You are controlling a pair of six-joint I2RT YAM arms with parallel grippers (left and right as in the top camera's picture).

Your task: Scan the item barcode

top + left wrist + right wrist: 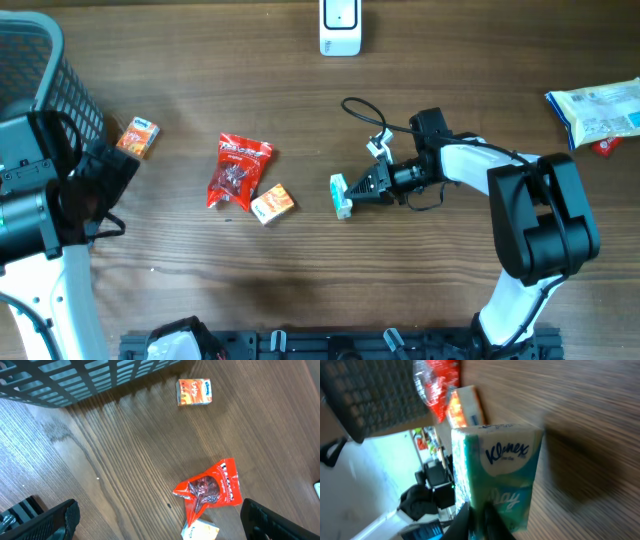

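**Tissue pack at right gripper tips**

The green tissue pack (342, 195) sits near the middle of the worktop (300, 270), against the tips of the right gripper (357, 188). Whether that gripper grasps it cannot be told. The left gripper (160, 510) is released, jaws wide, near the basket.

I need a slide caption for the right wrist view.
Teal Kleenex pack at the right tool, red bag and orange pack behind.
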